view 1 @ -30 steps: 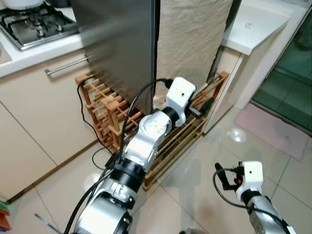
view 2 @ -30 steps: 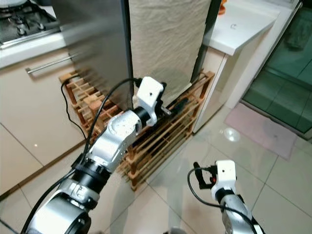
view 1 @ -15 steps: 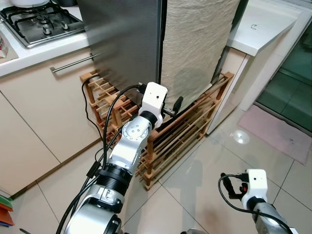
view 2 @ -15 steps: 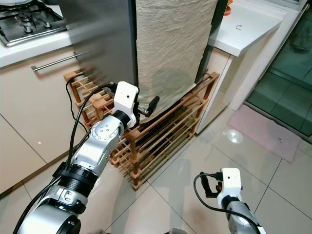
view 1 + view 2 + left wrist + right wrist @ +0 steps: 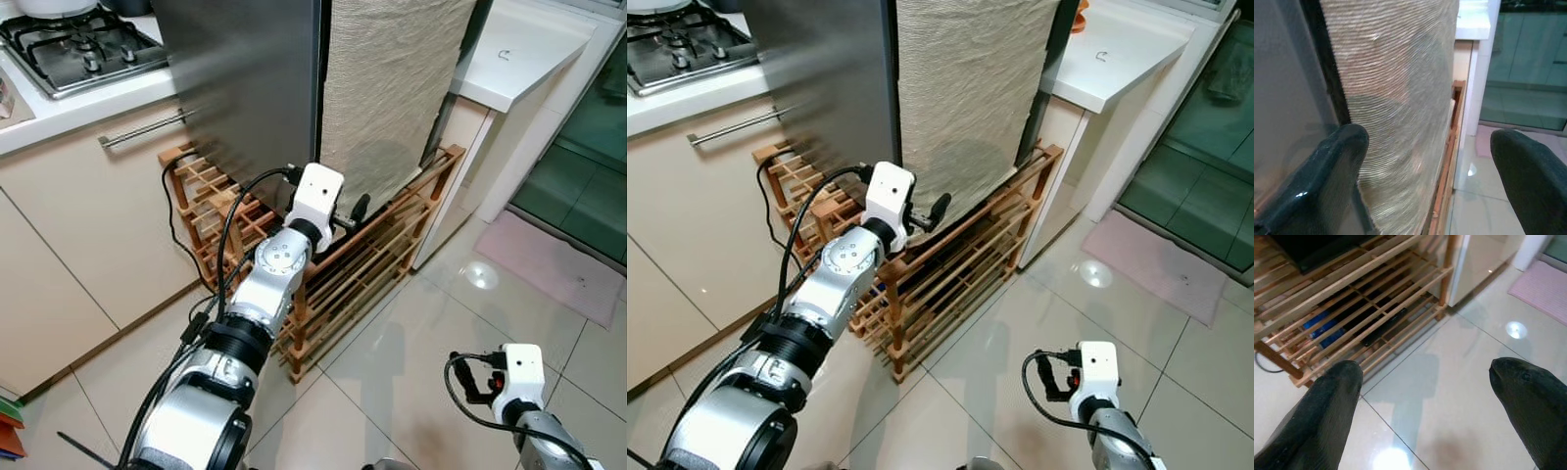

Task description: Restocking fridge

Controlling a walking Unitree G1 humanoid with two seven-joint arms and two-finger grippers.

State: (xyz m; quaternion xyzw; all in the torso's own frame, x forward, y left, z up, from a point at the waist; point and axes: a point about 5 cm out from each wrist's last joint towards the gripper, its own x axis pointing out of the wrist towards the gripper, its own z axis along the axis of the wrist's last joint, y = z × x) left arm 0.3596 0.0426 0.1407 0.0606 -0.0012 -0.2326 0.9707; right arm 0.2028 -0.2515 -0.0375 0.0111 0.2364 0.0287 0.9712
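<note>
Left claw [image 5: 1425, 161], fingers spread, at the fridge's [image 5: 245, 88] lower edge; the cloth-draped door [image 5: 392, 98] lies just ahead, above the wooden rack [image 5: 372, 264]. Hook the door's edge squarely, then pull steadily. Right claw [image 5: 1435, 396] hangs spread, low over floor tiles.

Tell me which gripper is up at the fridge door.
The left gripper, jaws open, reaches over the wooden rack toward the cloth-covered fridge door. The right gripper hangs low over the floor tiles.
</note>
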